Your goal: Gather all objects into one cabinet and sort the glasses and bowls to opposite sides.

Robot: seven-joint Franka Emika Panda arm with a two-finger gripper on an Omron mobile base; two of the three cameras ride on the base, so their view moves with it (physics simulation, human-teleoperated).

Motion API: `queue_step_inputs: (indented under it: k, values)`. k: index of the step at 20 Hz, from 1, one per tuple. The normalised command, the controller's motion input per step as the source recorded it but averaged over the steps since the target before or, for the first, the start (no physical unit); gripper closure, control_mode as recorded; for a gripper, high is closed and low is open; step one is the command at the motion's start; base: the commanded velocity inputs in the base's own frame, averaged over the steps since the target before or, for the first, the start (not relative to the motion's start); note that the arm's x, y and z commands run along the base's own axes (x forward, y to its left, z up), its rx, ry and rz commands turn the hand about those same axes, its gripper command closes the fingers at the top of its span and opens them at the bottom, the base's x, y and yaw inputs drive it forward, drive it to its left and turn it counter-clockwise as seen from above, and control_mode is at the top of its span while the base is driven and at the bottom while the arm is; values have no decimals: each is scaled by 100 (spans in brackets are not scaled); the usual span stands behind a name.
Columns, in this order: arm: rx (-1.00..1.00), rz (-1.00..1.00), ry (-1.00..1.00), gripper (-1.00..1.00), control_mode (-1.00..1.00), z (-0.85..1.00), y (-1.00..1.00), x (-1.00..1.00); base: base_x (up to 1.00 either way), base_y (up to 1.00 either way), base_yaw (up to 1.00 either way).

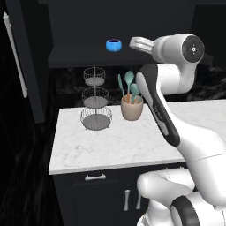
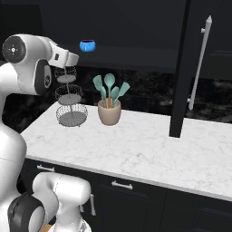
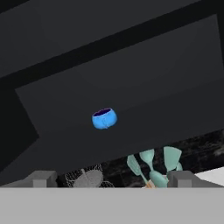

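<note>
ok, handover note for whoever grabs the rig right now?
Gripper: open, empty, raised and aimed at the cabinet shelf.
One blue bowl sits upright on that shelf; cabinet door stands open.
Utensil pot and wire stand on the counter are not part of the job.
Done: one bowl shelved. Left: mug and other bowls, not in sight; then sort sides.

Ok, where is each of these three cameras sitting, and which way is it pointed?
Left base view: behind the arm's left, facing the marble counter; arm at right.
Right base view: behind its right; arm at left, cabinet door open.
Hand view: on the hand, facing the cabinet shelf; open gripper fingertips at bottom.
All share the blue bowl on that shelf.
</note>
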Motion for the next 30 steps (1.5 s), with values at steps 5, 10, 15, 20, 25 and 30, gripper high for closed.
queue_step_inputs:
  k: [5, 10, 15, 20, 25, 30]
  values:
    - [0, 0, 3, -100, -100, -1, 1, 0, 0, 0, 0]
    - [0, 1, 13, -100, -100, 6, 3, 20, 0, 0, 0]
    - [-3, 7, 15, -100, -100, 10, 5, 28, 0, 0, 0]
    - [-10, 11, 11, -100, -100, 1, 13, 16, 0, 0, 0]
    - [-17, 4, -3, -100, -100, 0, 1, 4, 0, 0, 0]
    - [-5, 0, -3, -100, -100, 0, 5, 2, 0, 0, 0]
